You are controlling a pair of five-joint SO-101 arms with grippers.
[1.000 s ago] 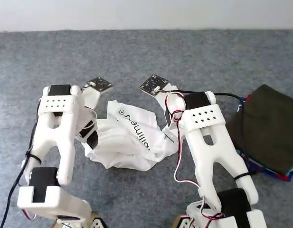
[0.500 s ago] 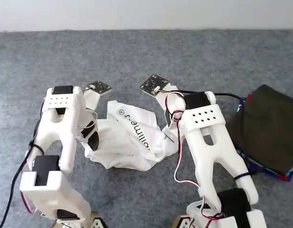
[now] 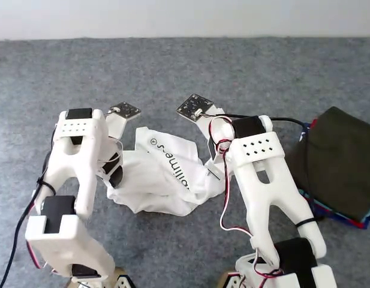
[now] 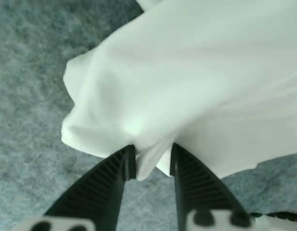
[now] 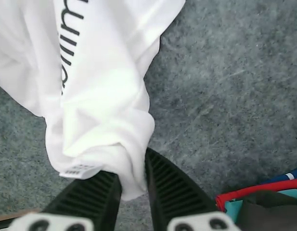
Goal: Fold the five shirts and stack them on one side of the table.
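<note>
Movement is slight: my left arm has shifted a touch, yet left gripper [image 4: 148, 161] is closing on and right gripper [image 5: 133, 180] pinches a fold of the crumpled shirt [image 3: 167, 174] between them, stack [image 3: 340, 162] beside the right arm, so I judge folding barely begun.

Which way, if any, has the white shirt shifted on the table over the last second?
No. The white shirt keeps its place between the two grippers.

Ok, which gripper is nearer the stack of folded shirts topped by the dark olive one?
Right. The right gripper, shut on the crumpled white cloth shirt, sits close to the dark-topped stack of folded shirts; the left gripper is closing on that shirt's far side, farther off.
</note>
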